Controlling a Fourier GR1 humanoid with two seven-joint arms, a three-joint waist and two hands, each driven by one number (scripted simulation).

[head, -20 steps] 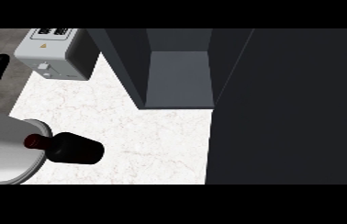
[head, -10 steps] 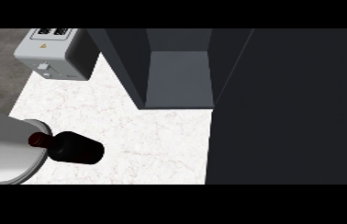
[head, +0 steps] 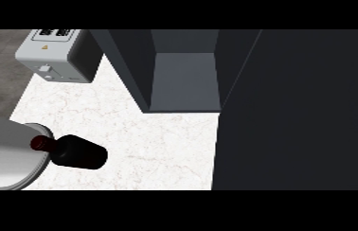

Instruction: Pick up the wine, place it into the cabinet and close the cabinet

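A: Where does the dark glass wine bottle (head: 76, 151) sit?

B: It stands on the white marble-patterned desk (head: 140, 130) at the lower left, seen from above, its dark red capped neck toward the left. Its neck overlaps the rim of a round grey metal vessel (head: 17, 156), cut off by the left edge.

A: And the hands?

B: Neither hand shows, so nobody can tell whether they are open, closed or gripping anything, and nothing can be placed relative to them.

A: The cabinet?

B: The dark grey cabinet (head: 183, 78) stands open behind and to the right of the bottle, well apart from it, its grey inner floor visible. A large dark panel (head: 287, 111), apparently its door, fills the right side.

A: Anything else?

B: A light grey boxy toaster (head: 59, 55) with two top slots sits at the upper left, just beside the cabinet's left wall.
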